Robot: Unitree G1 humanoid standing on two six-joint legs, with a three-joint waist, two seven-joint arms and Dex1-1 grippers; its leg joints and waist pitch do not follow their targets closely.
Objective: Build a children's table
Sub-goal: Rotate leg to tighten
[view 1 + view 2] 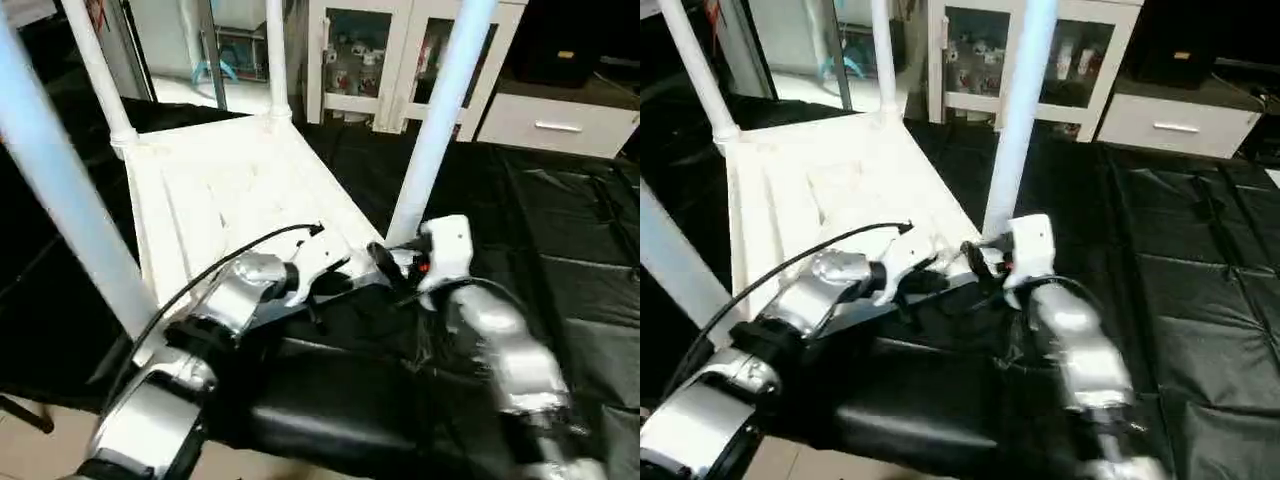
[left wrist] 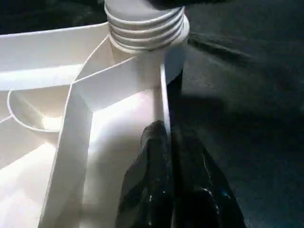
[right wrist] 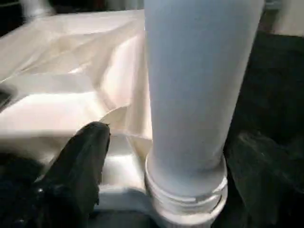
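The top (image 1: 230,190) lies upside down on black sheeting (image 1: 560,260), ribs up, with four legs standing in its corner sockets; the near-right leg (image 1: 440,110) rises beside both grippers. In the head views the left gripper (image 1: 330,275) sits at the top's near edge and the right gripper (image 1: 385,262) at the foot of that leg, the two close together. The left wrist view adds what the head views hide: its black fingers (image 2: 156,180) are pressed together and pinch the top's thin side wall (image 2: 164,99), just short of the threaded socket (image 2: 145,26). The right wrist view shows the leg's base (image 3: 190,190) seated on its threads, with one dark finger (image 3: 80,161) standing off to the side, the jaws spread and touching nothing. The sheeting to the right of the top lies bare and wide; the far side ends at a white cabinet (image 1: 400,60).
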